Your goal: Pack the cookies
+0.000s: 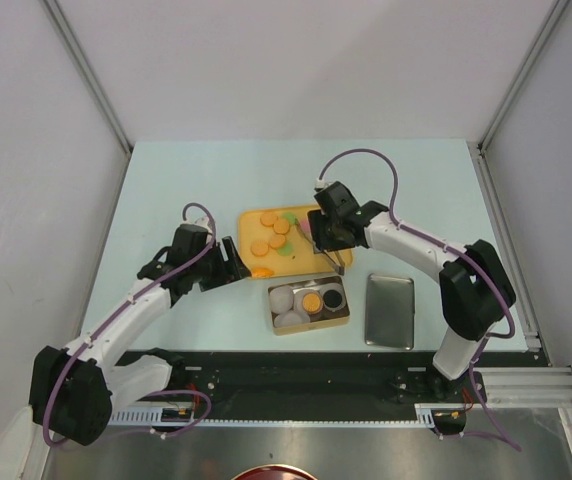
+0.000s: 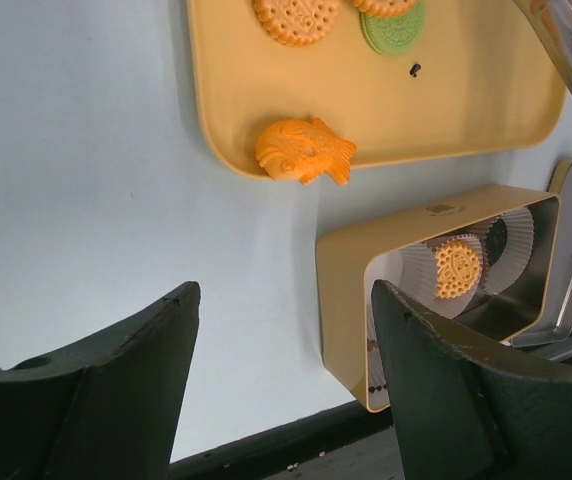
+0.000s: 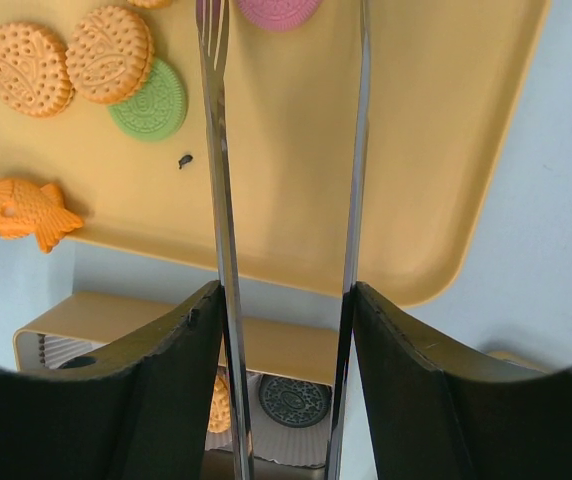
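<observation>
The cookies lie on a yellow tray (image 1: 249, 240): orange rounds (image 3: 109, 52), two green ones (image 3: 151, 102), a pink one (image 3: 278, 10) and an orange fish-shaped piece (image 2: 304, 150) at the tray's near rim. In the gold tin (image 1: 311, 328), an orange cookie (image 2: 458, 268) and a black cookie (image 3: 293, 400) sit in white paper cups. My right gripper (image 3: 286, 295) is shut on metal tongs (image 3: 221, 200), whose spread tips reach the pink cookie with nothing held between them. My left gripper (image 2: 286, 300) stands open and empty over the table, left of the tin.
The tin's metal lid (image 1: 390, 310) lies flat to the right of the tin. White walls and aluminium rails enclose the table on three sides. A dark crumb (image 3: 184, 160) lies on the tray.
</observation>
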{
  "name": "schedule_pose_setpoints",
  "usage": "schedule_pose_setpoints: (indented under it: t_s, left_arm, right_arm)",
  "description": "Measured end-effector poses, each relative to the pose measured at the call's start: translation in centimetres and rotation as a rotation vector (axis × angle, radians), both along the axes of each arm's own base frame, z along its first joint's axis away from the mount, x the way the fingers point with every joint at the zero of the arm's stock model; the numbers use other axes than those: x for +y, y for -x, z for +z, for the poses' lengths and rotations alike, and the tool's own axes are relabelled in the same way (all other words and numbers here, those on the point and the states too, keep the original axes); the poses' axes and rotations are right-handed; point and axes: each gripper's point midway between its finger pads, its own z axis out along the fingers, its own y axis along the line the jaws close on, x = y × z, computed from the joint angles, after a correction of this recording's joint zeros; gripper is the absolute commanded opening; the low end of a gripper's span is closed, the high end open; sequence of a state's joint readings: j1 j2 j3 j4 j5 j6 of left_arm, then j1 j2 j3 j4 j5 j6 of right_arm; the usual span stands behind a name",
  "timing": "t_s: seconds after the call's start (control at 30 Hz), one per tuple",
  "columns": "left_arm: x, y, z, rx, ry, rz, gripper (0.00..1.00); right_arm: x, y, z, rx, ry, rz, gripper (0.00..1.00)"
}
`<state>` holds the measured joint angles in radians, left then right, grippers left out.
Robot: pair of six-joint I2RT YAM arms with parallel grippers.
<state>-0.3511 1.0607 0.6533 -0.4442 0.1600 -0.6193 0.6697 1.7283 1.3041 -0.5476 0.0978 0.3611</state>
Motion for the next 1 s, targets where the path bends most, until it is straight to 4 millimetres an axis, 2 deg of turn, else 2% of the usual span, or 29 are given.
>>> schedule_pose_setpoints:
  t_s: [0.4, 0.77, 1.0]
  left_arm:
    - [0.0, 0.0, 0.0, -0.001, 0.0, 0.0, 0.75]
    - [0.0, 0.0, 0.0, -0.001, 0.001, 0.0, 0.75]
    - [0.0, 0.0, 0.0, -0.002, 0.001, 0.0, 0.75]
  right_arm:
    - [0.5, 0.1, -0.5, 0.026, -0.006, 0.02, 0.54]
    - [0.9, -0.2, 0.2, 0.018, -0.004, 0.036, 0.39]
    - [0.4, 0.1, 0.0, 0.029, 0.02, 0.03, 0.35]
